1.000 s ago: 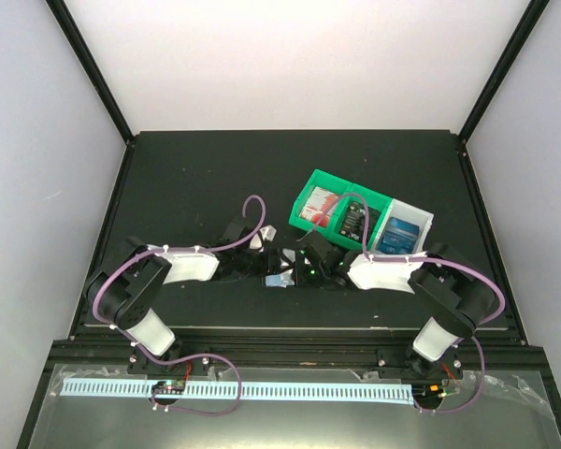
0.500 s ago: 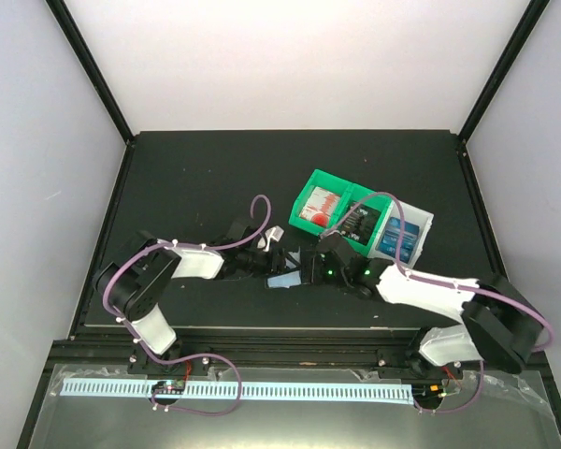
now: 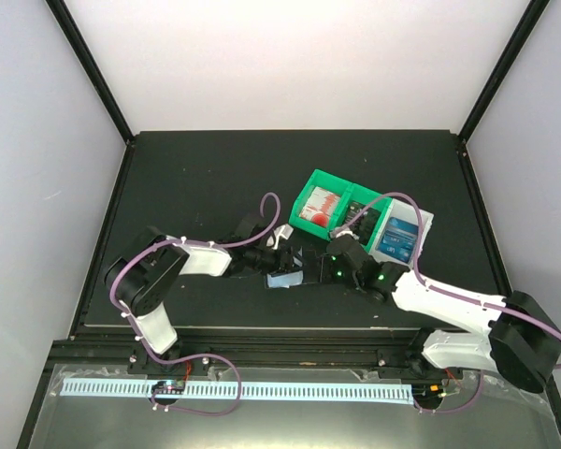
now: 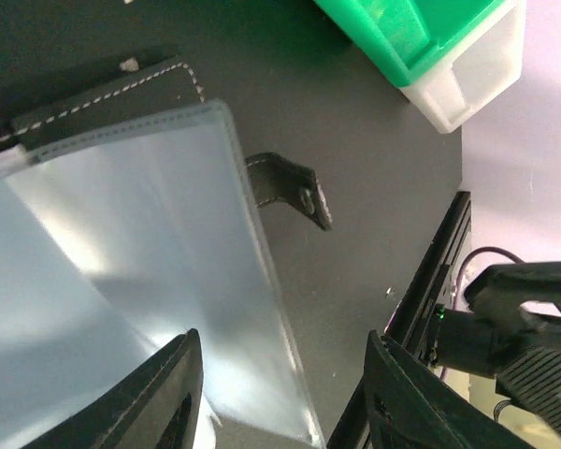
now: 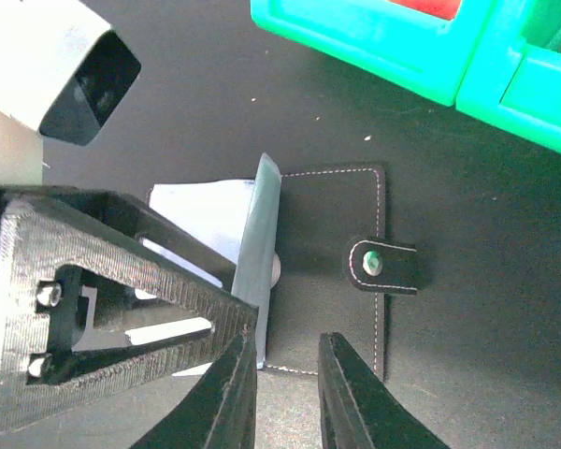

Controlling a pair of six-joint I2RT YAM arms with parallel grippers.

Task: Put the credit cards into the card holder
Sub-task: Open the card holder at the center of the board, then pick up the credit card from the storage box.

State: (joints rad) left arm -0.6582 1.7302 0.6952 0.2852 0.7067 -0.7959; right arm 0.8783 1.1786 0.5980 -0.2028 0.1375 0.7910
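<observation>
Two pincers of mine meet at the card holder (image 5: 327, 234), which lies open on the black table (image 3: 196, 178) near the green bin (image 5: 374, 47). My left pincer (image 4: 280, 341) is spread wide over the clear sleeve (image 4: 168, 262) (one flap stands up on its edge). My right pincer (image 5: 285, 341) has its fingers close together; I cannot tell if they pinch anything. A red-and-white card (image 3: 320, 206) lies in the green bin.

No text, brand, number or sign can be read in any view. Print is seen on the cards (image 3: 320, 208) in the green bin (image 3: 304, 195) and white bin (image 3: 428, 221), but it is too small to be made out.
</observation>
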